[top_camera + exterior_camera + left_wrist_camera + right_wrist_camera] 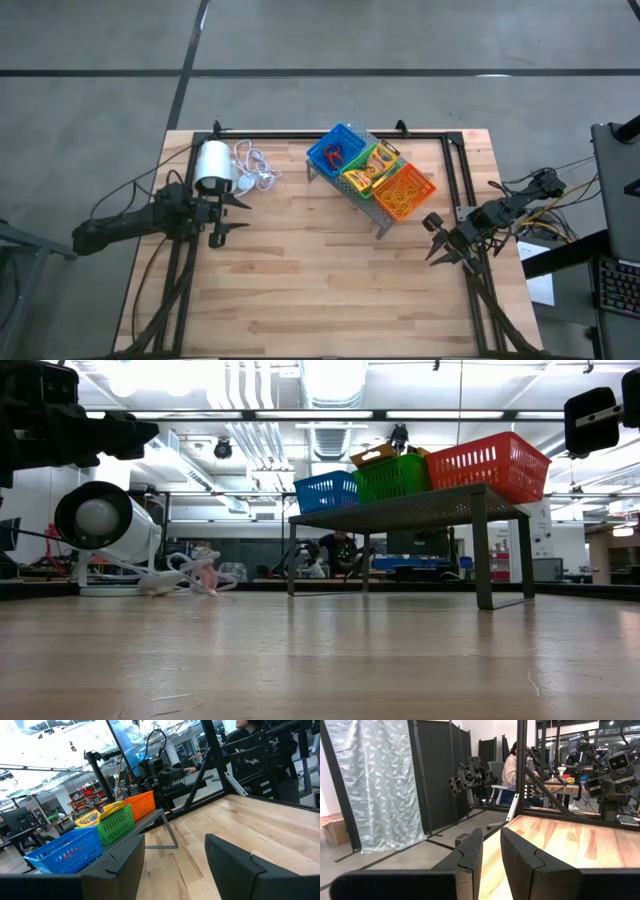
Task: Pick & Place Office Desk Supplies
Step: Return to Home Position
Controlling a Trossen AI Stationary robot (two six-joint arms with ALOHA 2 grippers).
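The rack (372,196) stands at the back of the table (330,290), set askew, with three bins in a row on top; the blue bin (330,143) is at the end nearest the lamp, the green bin (370,168) is in the middle, and the orange bin (405,192) is at the end nearest the right arm; the bins sit side by side, touching or nearly so. Red bands (336,156) lie inside the blue bin; whether blue ones lie there too cannot be told. Two crayon boxes (386,154) lie in the green bin, and in the low view one of them pokes up above its rim.

The lamp stands on its base near the back left corner, with its cord (256,166) in a loose tangle beside it, between lamp and rack.

The left gripper (232,214) hangs over the left part of the table, just in front of the lamp and well apart from the rack; its fingers (120,865) are spread wide with nothing between them, and they point toward the bins. The right gripper (437,240) hangs at the right edge of the table, near the orange end of the rack but not touching it; its fingers (470,855) stand parted by a narrower gap, and they too hold nothing.

A person (512,767) sits at a desk in the room beyond the table.
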